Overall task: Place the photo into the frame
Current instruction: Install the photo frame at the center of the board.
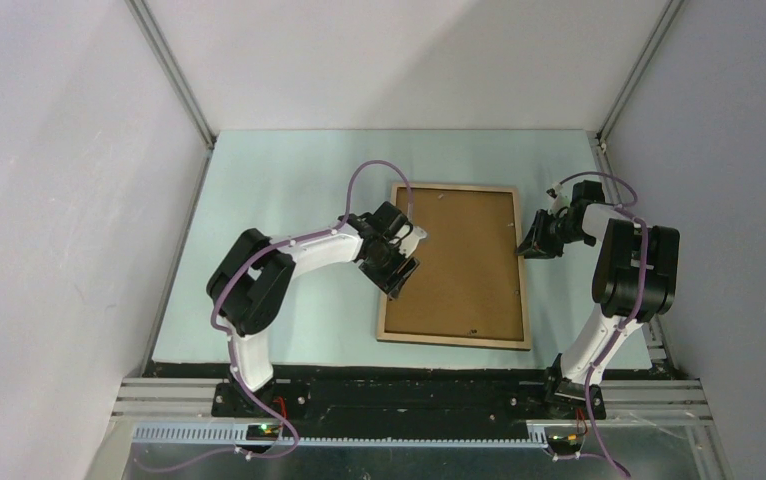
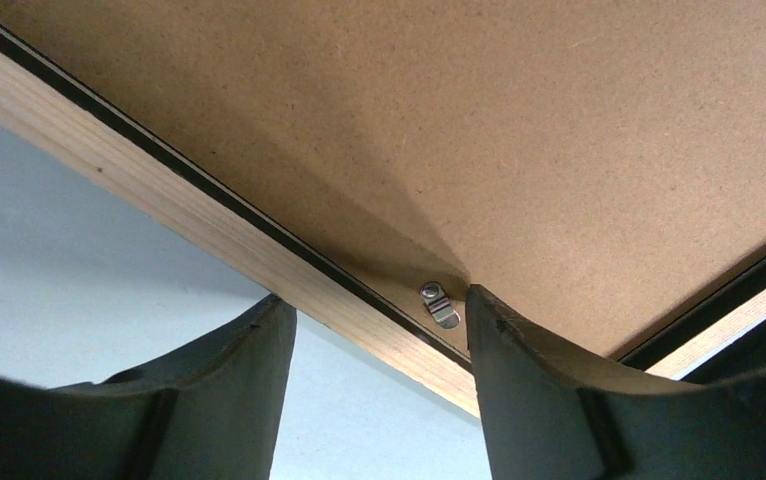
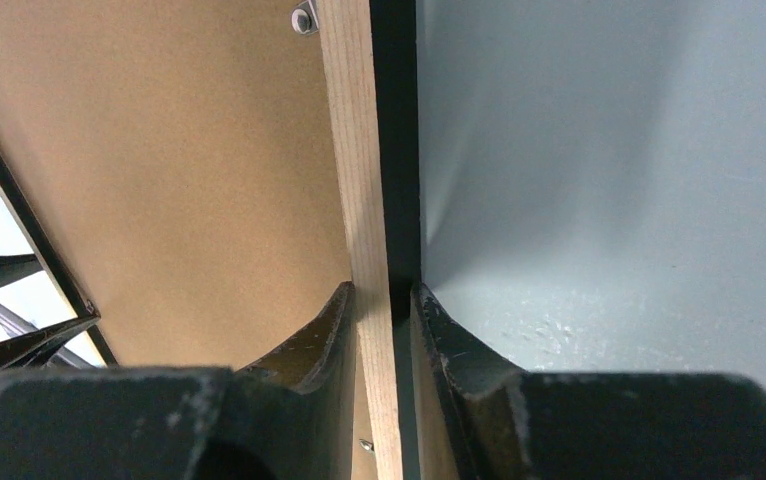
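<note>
No text, label, brand, number or sign can be read in any view. The light wood of the frame (image 3: 364,200), between the right jaws, and the brown backing panel (image 2: 519,130), ahead of the left jaws, show only plain grain and fibre.

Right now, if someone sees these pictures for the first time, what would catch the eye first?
The frame lies in the middle of the table, wooden back up, with the brown backing panel filling it. The right gripper is clamped on its right rail. The left gripper straddles the left rail with open jaws, beside a small metal tab.
</note>
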Controlling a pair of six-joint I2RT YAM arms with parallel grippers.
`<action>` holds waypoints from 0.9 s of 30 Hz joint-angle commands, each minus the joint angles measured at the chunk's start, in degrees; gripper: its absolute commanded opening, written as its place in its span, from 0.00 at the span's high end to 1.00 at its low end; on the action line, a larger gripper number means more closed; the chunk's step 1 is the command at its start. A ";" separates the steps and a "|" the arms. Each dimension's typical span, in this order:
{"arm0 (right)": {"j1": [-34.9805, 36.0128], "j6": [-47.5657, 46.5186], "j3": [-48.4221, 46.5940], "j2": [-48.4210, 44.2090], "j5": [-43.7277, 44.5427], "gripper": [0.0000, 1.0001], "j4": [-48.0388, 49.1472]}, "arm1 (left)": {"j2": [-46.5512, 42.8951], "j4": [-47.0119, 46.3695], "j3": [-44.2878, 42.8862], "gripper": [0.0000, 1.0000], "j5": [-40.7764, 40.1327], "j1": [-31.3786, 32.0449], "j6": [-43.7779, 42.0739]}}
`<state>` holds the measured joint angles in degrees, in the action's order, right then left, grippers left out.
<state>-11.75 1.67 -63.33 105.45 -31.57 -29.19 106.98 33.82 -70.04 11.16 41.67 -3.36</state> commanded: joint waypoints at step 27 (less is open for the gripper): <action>-0.38 0.72 -0.44 0.23 -4.55 1.00 1.59 | 0.39 -0.79 -0.16 0.53 0.28 0.17 -2.87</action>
<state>-11.88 1.52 -63.33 105.58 -31.99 -29.17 106.89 34.72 -70.26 11.18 41.10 -3.49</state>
